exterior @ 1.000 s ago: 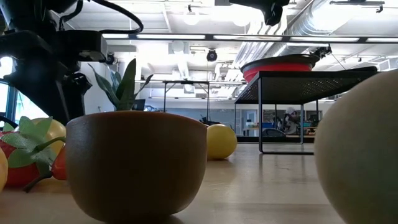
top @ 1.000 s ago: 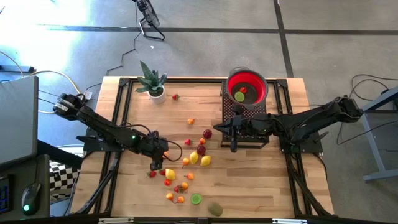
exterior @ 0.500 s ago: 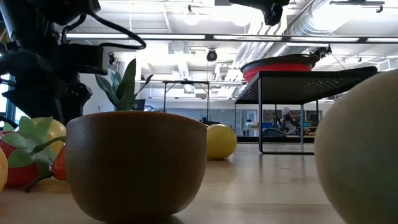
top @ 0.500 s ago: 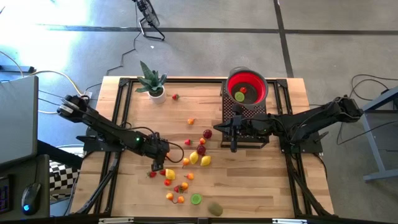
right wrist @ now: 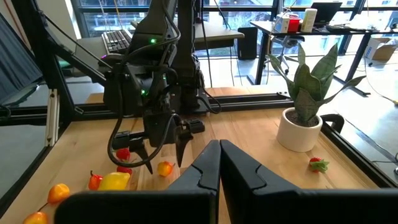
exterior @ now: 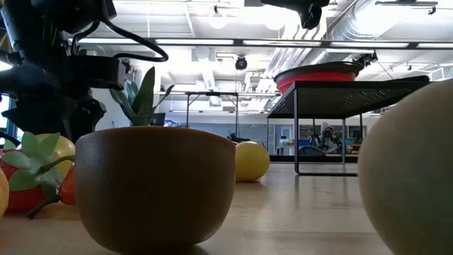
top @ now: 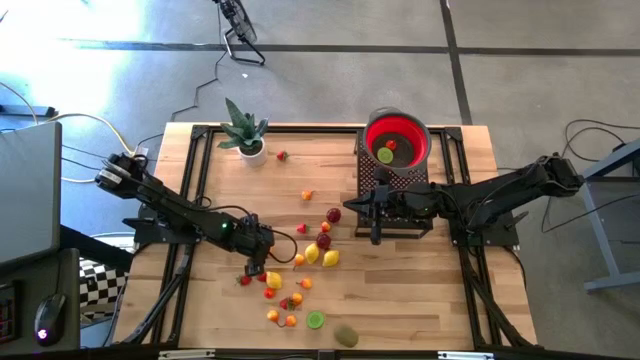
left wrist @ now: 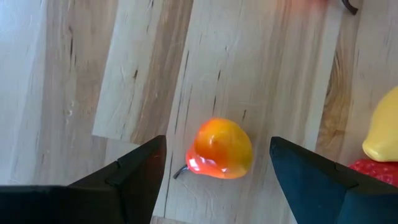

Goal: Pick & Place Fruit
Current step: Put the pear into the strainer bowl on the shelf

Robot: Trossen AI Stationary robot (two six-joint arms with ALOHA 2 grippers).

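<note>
Small toy fruits [top: 300, 265], red, orange and yellow, lie scattered on the wooden table. My left gripper [top: 254, 265] hangs open above the cluster. Its fingers stand on either side of an orange-red fruit [left wrist: 219, 149] without touching it; a yellow fruit [left wrist: 385, 127] lies beside. The right wrist view shows the same fruit [right wrist: 165, 168] under that gripper [right wrist: 163, 155]. My right gripper [top: 352, 206] hovers shut [right wrist: 219, 163] beside the black rack [top: 395, 205]. The red bowl [top: 410, 132] on the rack holds a green fruit [top: 385, 155] and a red one.
A potted spiky plant [top: 243, 135] stands at the far left corner, a lone red fruit [top: 283, 156] next to it. A lime half [top: 315, 320] and a brownish fruit [top: 345, 335] lie near the table's near edge and fill the low view's foreground [exterior: 156, 188].
My left gripper has sunk lower over the fruit cluster. The right arm and the fruits have stayed where they were.
</note>
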